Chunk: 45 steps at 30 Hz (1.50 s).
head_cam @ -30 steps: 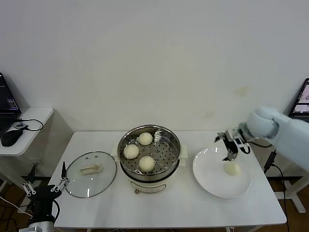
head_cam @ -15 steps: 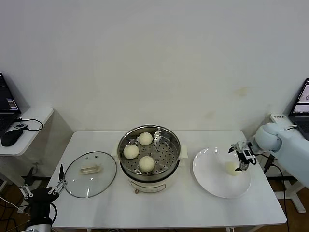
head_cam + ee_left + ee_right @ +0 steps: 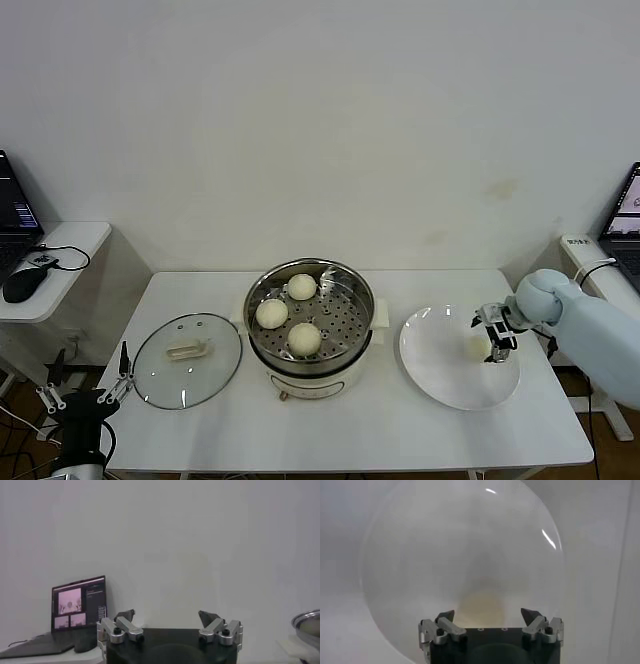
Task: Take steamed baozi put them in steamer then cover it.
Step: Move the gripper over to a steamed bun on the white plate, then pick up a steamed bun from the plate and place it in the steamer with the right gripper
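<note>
Three cream-white baozi [image 3: 288,312] lie on the perforated tray of the steel steamer [image 3: 350,325] at the table's middle. One more baozi [image 3: 477,346] [image 3: 480,609] rests on the white plate [image 3: 445,375] at the right. My right gripper [image 3: 492,333] [image 3: 488,614] hangs open just above and to the right of that baozi, its fingers straddling it without touching. The glass cover [image 3: 187,359] lies flat on the table, left of the steamer. My left gripper [image 3: 84,393] [image 3: 167,615] is parked high off the table's front left corner, open and holding nothing.
A side desk [image 3: 60,250] with a mouse [image 3: 18,285] and a laptop [image 3: 77,610] stands at the left. Another laptop [image 3: 625,205] sits past the table's right edge. The table's front strip [image 3: 330,430] is bare.
My right gripper has swung from the plate's far edge to its right side and dropped low around the baozi. The left gripper has drifted slightly lower and left.
</note>
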Available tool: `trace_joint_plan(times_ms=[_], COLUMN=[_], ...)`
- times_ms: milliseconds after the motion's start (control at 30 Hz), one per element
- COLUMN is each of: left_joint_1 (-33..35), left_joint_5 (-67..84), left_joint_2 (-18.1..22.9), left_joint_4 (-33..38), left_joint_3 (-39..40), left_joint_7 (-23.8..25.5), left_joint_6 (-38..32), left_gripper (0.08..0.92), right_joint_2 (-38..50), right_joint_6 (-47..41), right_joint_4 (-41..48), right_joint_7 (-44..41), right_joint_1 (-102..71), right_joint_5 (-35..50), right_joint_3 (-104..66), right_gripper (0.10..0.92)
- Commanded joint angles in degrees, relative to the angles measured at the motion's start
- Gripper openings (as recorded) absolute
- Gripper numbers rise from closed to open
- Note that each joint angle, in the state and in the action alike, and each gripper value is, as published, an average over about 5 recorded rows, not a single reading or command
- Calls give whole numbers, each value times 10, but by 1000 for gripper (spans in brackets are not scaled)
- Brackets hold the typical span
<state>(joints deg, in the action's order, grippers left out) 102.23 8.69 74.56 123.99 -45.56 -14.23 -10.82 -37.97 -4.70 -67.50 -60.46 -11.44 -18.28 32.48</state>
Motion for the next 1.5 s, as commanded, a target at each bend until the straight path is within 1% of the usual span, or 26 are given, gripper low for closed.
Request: trace_joint_plan(times_ms=[33, 300, 500, 767, 900, 1067, 1267, 1367, 1500], left_joint_1=[0, 0, 1, 1, 1, -2, -10, -13, -18], left_joint_5=[0, 0, 0, 0, 0, 1, 2, 2, 2], left_joint_2=[0, 1, 3, 3, 2, 1, -1, -1, -2], left_joint_4=[-1, 0, -2, -3, -2, -2, -2, -3, -1], left_joint_3=[1, 1, 2, 2, 1, 1, 6, 11, 15], left_joint_7=[0, 0, 0, -1, -1, 0, 0, 0, 1], left_joint_6=[0, 0, -1, -1, -1, -1, 0, 0, 2], left_gripper=[823, 823, 823, 823, 823, 823, 823, 823, 823], right_joint_2=[-17, -21, -22, -20, -8, 25, 66, 68, 50], right_joint_6=[4, 6, 5, 7, 4, -23, -85, -111, -146], right_joint_4=[25, 33, 33, 27, 9, -45, -138, -177, -211], right_joint_7=[1, 1, -3, -12, -19, -30, -44, -43, -30], right_joint_1=[-16, -21, -21, -15, 0, 57, 190, 266, 369], right_joint_5=[-24, -37, -43, -44, -33, 18, 122, 169, 227], right_joint_3=[-15, -25, -28, -28, -19, 32, 128, 176, 254], right_gripper=[823, 797, 741, 636, 618, 616, 616, 619, 619])
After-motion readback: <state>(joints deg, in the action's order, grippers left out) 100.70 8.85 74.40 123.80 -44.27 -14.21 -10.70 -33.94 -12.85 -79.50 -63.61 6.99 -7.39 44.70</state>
